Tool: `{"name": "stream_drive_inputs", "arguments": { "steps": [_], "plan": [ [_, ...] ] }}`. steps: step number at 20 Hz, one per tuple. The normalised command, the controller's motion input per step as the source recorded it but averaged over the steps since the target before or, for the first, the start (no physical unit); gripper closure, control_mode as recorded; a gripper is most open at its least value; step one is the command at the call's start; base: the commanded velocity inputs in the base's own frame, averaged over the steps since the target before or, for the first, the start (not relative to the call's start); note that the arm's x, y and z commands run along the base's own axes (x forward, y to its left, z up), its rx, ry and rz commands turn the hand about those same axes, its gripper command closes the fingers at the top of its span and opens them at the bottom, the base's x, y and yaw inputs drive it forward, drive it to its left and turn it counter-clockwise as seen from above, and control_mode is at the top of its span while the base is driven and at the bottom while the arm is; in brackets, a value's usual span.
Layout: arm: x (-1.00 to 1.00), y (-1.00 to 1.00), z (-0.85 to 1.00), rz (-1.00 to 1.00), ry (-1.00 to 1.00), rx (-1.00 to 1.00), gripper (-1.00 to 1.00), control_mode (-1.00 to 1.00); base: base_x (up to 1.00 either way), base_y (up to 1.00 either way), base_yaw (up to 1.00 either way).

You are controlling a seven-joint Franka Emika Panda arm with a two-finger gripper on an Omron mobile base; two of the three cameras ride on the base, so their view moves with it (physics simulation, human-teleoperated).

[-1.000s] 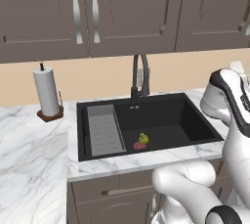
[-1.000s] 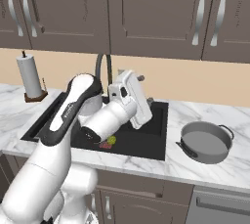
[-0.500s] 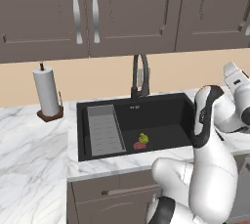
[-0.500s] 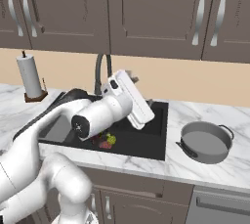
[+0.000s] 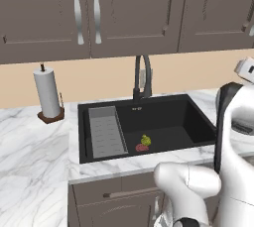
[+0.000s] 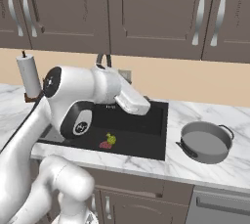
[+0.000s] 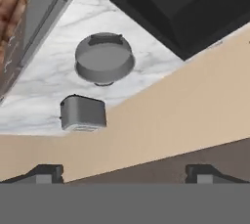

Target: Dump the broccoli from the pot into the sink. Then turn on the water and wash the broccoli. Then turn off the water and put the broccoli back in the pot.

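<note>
The yellow-green broccoli (image 5: 145, 140) (image 6: 111, 139) lies on the floor of the black sink (image 5: 198, 124) (image 6: 151, 142), next to a small red item (image 5: 142, 147). On the marble counter right of the sink, the grey pot (image 6: 207, 141) (image 7: 104, 64) sits upright with nothing in it. My gripper (image 7: 124, 173) is open with nothing between its fingertips (image 7: 49, 171). It hangs above the counter and faces the pot and the back wall. A corner of the sink (image 7: 190, 8) shows in the hand view.
The dark arched faucet (image 5: 142, 77) rises behind the basin, and a grey ribbed tray (image 5: 105, 132) fills its left side. A paper towel roll (image 5: 48, 94) stands at the left. Beyond the pot, a grey toaster (image 7: 83, 113) sits by the wall. My white arm (image 6: 78, 100) crosses over the sink.
The arm has swung and its elbow has come closer to the cameras. The hand has stayed over the sink's back right. Broccoli and pot have not moved, and the gripper stays open.
</note>
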Motion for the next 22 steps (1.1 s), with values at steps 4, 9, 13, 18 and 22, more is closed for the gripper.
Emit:
{"name": "stream_drive_inputs", "arguments": {
  "steps": [4,9,13,18,22],
  "plan": [
    [-0.53,0.0,-0.14,0.13,0.86,-0.17,-1.0,-1.0,0.0,0.0,0.0],
    [-0.47,0.06,-0.34,0.22,0.77,-0.04,-1.0,-1.0,0.0,0.0,0.0],
    [-0.19,0.27,-0.47,0.32,0.55,0.03,-1.0,-1.0,0.0,0.0,0.0],
    [-0.04,0.41,-0.64,0.42,0.33,0.1,-1.0,-1.0,0.0,0.0,0.0],
    [0.01,0.54,-0.68,0.48,0.05,0.15,-1.0,-1.0,0.0,0.0,0.0]
  ]
}}
